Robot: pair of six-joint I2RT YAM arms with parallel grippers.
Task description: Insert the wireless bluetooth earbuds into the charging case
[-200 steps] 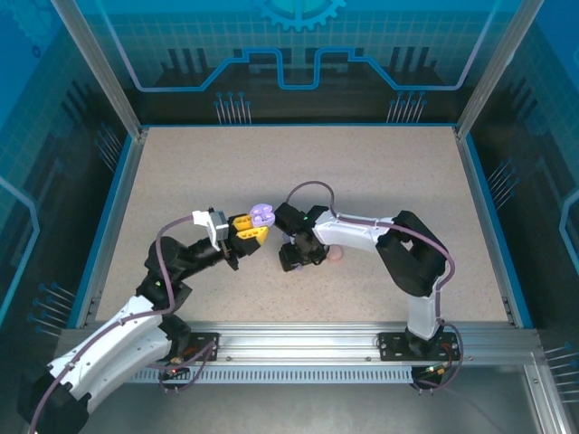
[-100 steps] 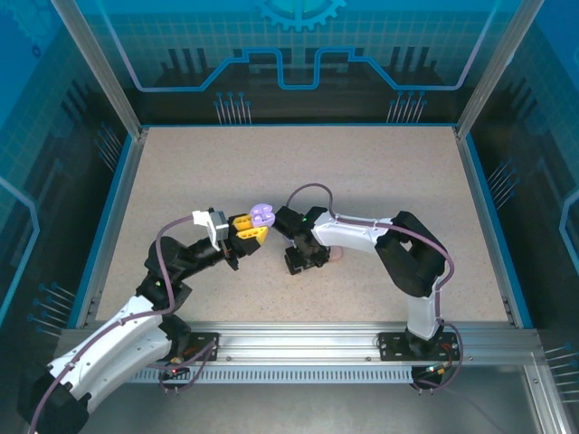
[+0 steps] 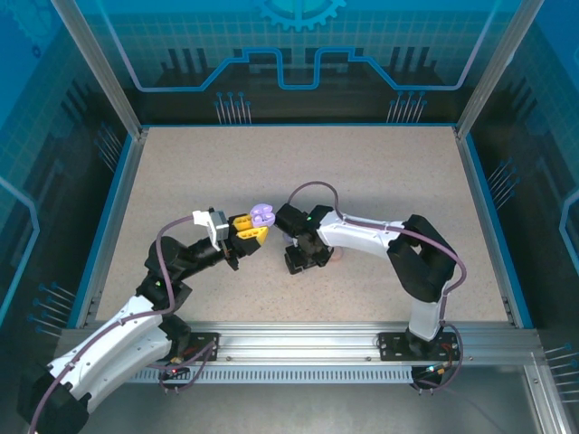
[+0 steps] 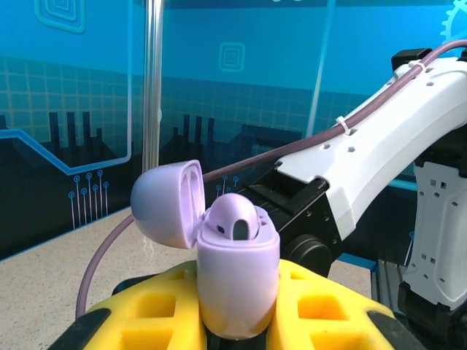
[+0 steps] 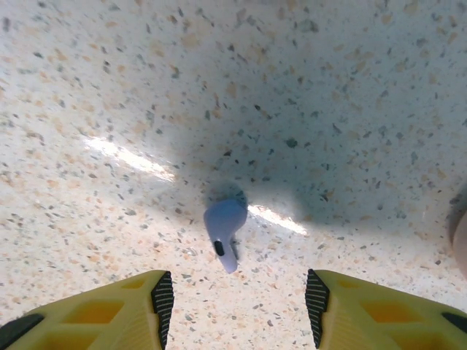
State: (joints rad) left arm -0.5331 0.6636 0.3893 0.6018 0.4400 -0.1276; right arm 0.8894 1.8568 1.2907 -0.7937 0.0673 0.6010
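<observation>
My left gripper [image 4: 237,324] is shut on the lavender charging case [image 4: 237,281], which it holds upright off the table. The case lid [image 4: 166,204] is hinged open to the left, and one lavender earbud [image 4: 235,216] sits in the case. In the top view the case [image 3: 261,215] is just left of the right arm's wrist. A second lavender earbud [image 5: 225,232] lies loose on the table, stem pointing toward me. My right gripper [image 5: 239,306] hangs open just above it, one pad [image 5: 163,306] on each side and nothing between them. In the top view the right gripper [image 3: 303,259] points down at the table.
A pale pink rounded object [image 5: 460,240] shows at the right edge of the right wrist view, and peeks out beside the right arm [image 3: 338,256]. The speckled table [image 3: 362,172] has a blue rim and glass walls around it.
The right gripper's jaws have narrowed and the arm has shifted slightly right and up over the loose earbud, covering more of the pink object. The left arm has held still.
</observation>
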